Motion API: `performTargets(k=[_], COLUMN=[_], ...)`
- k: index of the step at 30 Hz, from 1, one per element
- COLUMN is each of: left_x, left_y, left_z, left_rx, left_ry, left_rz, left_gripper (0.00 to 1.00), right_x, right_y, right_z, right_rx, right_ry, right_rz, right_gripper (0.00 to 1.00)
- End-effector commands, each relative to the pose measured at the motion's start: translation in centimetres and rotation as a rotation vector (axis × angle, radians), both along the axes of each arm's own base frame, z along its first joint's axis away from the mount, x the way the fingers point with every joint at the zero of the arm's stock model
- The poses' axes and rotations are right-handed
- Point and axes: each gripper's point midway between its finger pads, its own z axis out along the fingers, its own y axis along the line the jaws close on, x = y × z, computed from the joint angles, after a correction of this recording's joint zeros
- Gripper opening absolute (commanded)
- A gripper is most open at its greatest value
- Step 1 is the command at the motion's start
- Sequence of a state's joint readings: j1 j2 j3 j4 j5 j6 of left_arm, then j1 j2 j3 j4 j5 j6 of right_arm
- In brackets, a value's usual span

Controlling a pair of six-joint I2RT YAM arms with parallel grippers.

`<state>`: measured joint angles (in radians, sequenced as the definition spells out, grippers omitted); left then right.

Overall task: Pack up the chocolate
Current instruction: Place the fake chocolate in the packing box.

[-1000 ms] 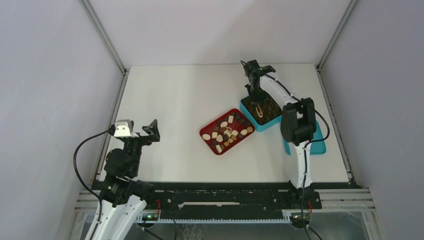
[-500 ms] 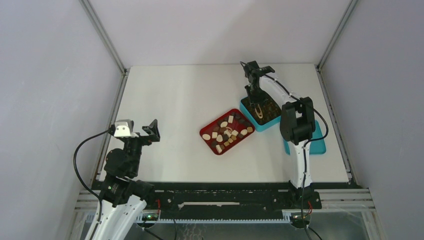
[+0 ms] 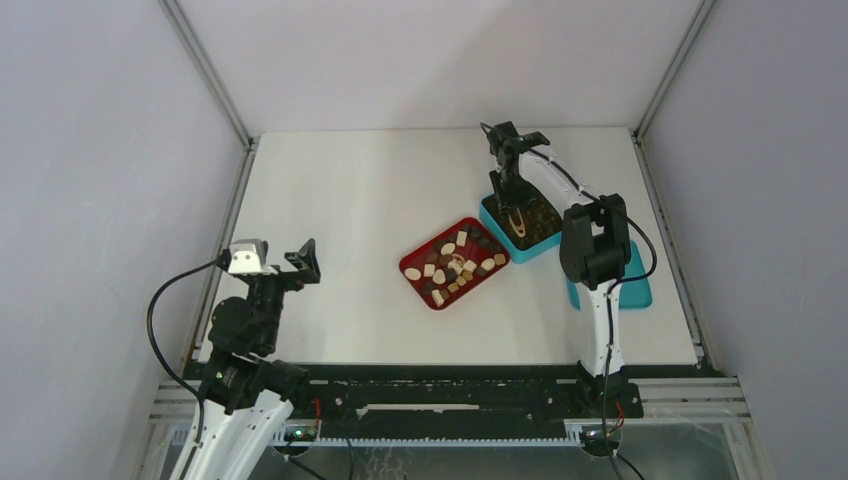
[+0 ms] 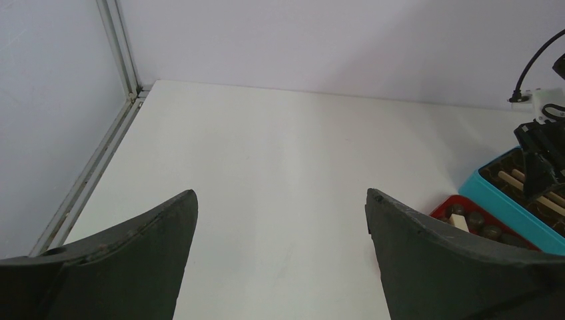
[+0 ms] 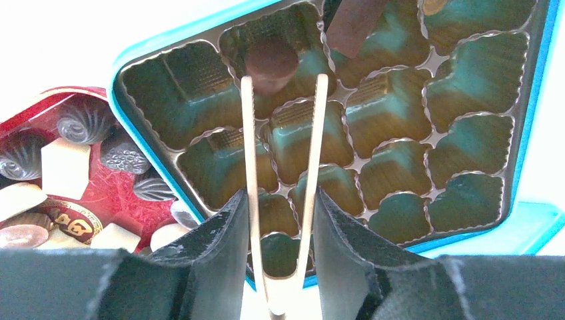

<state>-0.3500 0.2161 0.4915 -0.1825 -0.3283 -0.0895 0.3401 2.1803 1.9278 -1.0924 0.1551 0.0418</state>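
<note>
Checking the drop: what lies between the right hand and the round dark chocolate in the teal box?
Tan wooden V-shaped tongs, seen in right wrist view.

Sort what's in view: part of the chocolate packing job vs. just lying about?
In the job: chocolate pieces in red tray; a few pieces in the teal box; wooden tongs, held by right gripper.
Lying about: flat teal lid beside the box; left gripper, open, idle.

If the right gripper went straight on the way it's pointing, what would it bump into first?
The right gripper holds wooden tongs, whose tips would probably press the round dark chocolate lying at them first, then the brown insert underneath; depth is unclear.
</note>
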Motion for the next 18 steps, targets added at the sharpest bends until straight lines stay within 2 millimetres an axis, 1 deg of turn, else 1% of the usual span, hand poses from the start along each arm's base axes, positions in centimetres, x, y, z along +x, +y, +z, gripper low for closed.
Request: performTargets(k=[1, 4, 9, 13, 14, 15, 18], left_x=[0.1, 0.2, 0.3, 0.8, 0.9, 0.9, 0.9], left_y=[-0.2, -0.3, -0.4, -1.5, -1.8, -2.4, -3.7], left_z=[0.9, 0.8, 0.7, 0.4, 0.3, 0.3, 1.1], left_rx=[-0.017, -0.015, -0.028, -0.097, -0.114, -0.130, -0.177], left_ry=[-0.023, -0.019, 0.007, 0.052, 0.068, 0.087, 0.113], left_rz=[-0.012, -0.014, -0.015, -0.048, -0.062, -0.090, -0.145], left_gripper=[1.00, 1.00, 1.00, 1.00, 1.00, 1.00, 1.00], right_x=[1.4, 1.4, 1.0, 0.1, -0.2, -0.4, -1.6], right_y=[0.5, 0.4, 0.8, 1.6, 1.8, 2.1, 3.0], right_z=[2.7, 3.0, 4.5, 6.0, 6.2, 6.8, 7.6], right_rx=[0.037, 0.036, 0.068, 0.112, 0.120, 0.133, 0.169], right_ry=[-0.086, -0.094, -0.128, -0.164, -0.169, -0.186, -0.211], right_rz=[0.007, 0.005, 0.008, 0.022, 0.026, 0.031, 0.057], right_gripper=[0.45, 0.46, 0.45, 0.45, 0.45, 0.45, 0.45])
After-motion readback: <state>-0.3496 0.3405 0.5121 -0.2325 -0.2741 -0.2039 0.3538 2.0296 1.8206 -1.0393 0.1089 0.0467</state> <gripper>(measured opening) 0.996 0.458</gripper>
